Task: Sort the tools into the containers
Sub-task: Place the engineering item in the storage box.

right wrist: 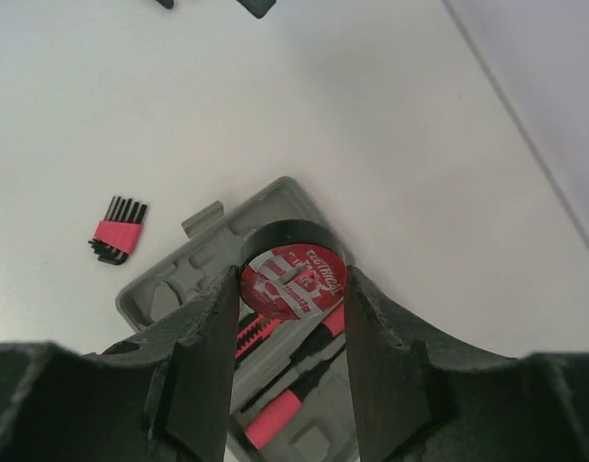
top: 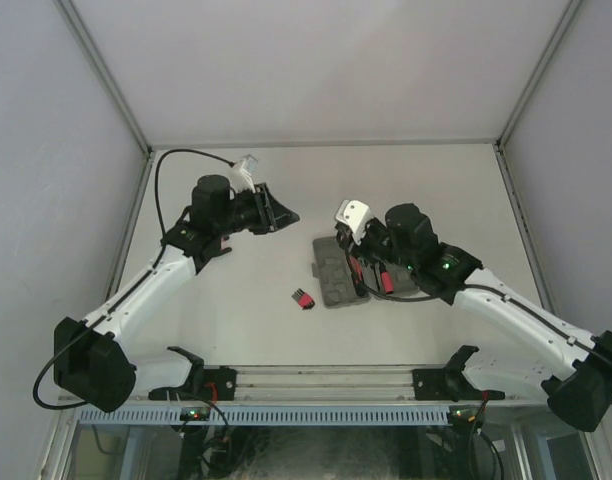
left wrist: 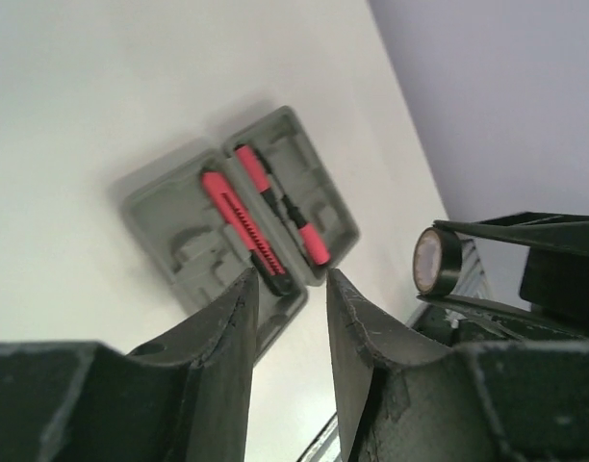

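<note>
The grey tool case (top: 331,275) lies open in mid-table. In the left wrist view the case (left wrist: 169,217) holds a longer red-black tool (left wrist: 239,226) and a thin red-handled screwdriver (left wrist: 280,202). My right gripper (right wrist: 293,289) is shut on the small black ring (right wrist: 293,274), a tape roll with a red label, and holds it just above the case (right wrist: 169,289). The ring also shows in the left wrist view (left wrist: 437,260). The red-black hex key set (top: 302,298) lies on the table left of the case, and also shows in the right wrist view (right wrist: 118,234). My left gripper (left wrist: 290,279) is open and empty, raised left of the case. The pliers are partly in view under my left arm.
The right gripper (top: 360,262) hovers over the back of the case's left half, and the left gripper (top: 284,213) hangs above the table behind and left of it. White enclosure walls stand at the back and on both sides. A metal rail (top: 316,380) runs along the near edge.
</note>
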`<action>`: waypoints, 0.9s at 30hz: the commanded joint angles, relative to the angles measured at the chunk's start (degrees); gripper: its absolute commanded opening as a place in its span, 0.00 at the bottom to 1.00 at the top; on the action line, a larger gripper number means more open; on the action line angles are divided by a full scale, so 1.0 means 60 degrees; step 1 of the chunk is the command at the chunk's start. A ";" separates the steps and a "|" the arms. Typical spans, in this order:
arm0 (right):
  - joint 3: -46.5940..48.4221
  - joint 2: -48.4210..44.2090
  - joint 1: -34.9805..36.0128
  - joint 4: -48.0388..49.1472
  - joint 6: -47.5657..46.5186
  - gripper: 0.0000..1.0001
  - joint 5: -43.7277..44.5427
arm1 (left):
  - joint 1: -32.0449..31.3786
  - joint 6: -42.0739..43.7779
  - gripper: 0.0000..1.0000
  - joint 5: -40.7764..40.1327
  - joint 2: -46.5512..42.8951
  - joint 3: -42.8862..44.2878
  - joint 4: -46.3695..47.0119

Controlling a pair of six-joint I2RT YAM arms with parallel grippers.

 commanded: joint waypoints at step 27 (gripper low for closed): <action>0.3213 0.5231 -0.0563 -0.4317 0.6035 0.21 0.0059 | 0.0204 0.0518 0.36 -0.2315 -0.0108 -0.0327 -0.1241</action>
